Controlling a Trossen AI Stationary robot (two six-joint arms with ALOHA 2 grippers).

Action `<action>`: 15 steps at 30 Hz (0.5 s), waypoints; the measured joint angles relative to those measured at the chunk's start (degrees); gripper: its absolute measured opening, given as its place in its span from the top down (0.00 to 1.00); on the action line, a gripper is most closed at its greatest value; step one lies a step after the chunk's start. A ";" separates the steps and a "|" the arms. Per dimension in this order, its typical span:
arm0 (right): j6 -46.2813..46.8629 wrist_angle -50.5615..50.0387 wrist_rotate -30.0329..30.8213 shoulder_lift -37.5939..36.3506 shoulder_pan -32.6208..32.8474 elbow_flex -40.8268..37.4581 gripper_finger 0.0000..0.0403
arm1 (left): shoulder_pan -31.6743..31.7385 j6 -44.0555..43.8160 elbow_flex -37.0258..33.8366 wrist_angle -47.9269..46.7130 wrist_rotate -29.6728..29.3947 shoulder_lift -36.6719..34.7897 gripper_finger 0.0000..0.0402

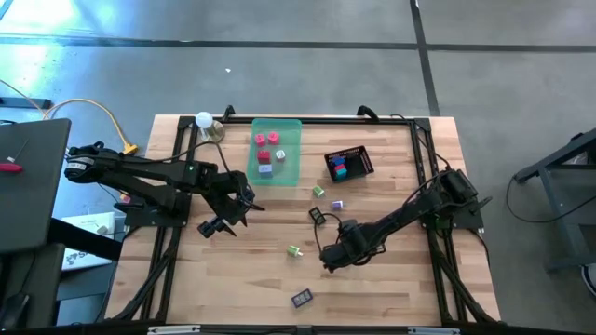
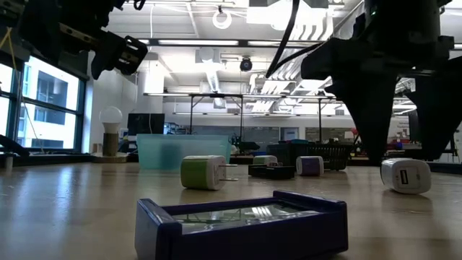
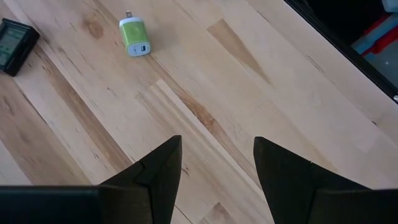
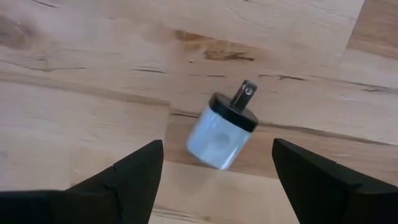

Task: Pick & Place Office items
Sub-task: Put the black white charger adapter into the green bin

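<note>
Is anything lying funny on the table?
Yes. A white charger plug lies tipped on its side between the open right gripper's fingers, prongs pointing sideways. A green-and-white plug also lies on its side.

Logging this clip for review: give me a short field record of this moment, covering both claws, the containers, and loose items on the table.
left claw: open, empty, above bare wood near the table's left side
right claw: open, over a white charger lying on its side
tray: green, holds a few small pieces
basket: black mesh, holds red and blue pieces
loose items: green charger, dark flat item, lavender piece
</note>
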 joint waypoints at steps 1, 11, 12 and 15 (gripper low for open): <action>0.00 -0.01 -0.19 0.00 -0.02 0.00 0.28 | 0.00 0.00 0.00 0.01 0.00 -0.01 0.52; 0.68 9.12 -1.61 0.00 -0.02 -5.83 0.28 | 0.00 0.04 0.00 0.09 0.00 0.00 0.52; 0.70 10.40 -1.42 0.00 -0.04 -6.52 0.28 | 0.00 0.04 0.00 0.11 0.00 -0.02 0.52; 1.80 11.65 -1.29 -0.07 -0.11 -7.48 0.28 | 0.00 0.24 0.00 0.11 0.00 -0.02 0.52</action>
